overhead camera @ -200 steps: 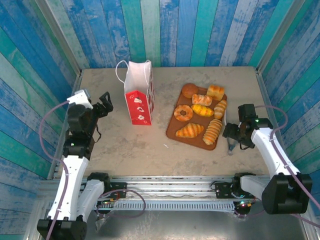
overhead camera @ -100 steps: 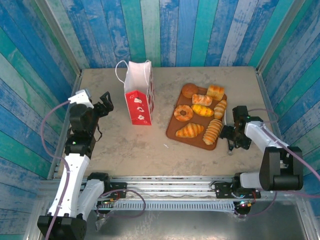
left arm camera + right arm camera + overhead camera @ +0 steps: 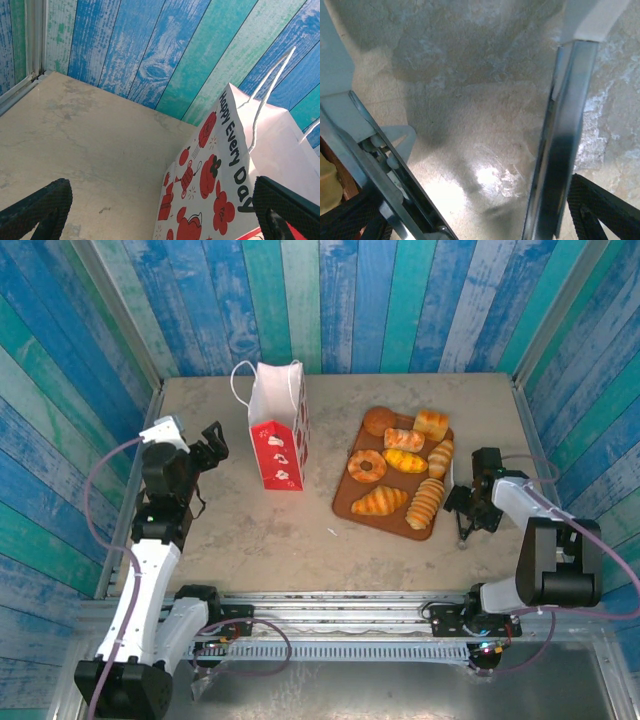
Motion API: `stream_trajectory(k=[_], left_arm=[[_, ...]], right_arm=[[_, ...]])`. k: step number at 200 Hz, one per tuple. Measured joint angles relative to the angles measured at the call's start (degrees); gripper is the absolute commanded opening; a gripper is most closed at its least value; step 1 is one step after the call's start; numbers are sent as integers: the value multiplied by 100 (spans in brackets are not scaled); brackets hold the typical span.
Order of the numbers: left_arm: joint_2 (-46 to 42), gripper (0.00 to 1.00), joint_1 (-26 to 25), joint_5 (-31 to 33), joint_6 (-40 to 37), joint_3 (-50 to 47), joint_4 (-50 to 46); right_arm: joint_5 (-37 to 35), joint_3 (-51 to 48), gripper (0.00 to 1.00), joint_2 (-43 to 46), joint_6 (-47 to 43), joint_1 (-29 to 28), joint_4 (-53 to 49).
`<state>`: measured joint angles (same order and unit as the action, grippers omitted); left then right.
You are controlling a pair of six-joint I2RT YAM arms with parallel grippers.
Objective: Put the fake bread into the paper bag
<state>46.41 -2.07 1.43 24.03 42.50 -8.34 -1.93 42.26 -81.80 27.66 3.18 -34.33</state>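
Fake bread (image 3: pixel 405 461) sits just beside right jaws.

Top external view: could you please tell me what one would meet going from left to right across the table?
left end effector → paper bag → brown tray carrying the fake bread → right end effector
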Motion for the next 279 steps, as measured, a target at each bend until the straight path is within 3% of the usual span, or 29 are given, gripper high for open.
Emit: stream_trajectory(k=[107, 213, 279], left_arm=[[236, 97, 0, 0, 4, 87, 70], [249, 96, 0, 39, 4, 232, 20], [492, 96, 0, 22, 0, 1169, -461]], right_arm=[[186, -4, 58, -107, -127, 28, 188], [-214, 553, 56, 1045, -308, 33, -667], [-149, 1622, 58, 1705, -483, 33, -1296]])
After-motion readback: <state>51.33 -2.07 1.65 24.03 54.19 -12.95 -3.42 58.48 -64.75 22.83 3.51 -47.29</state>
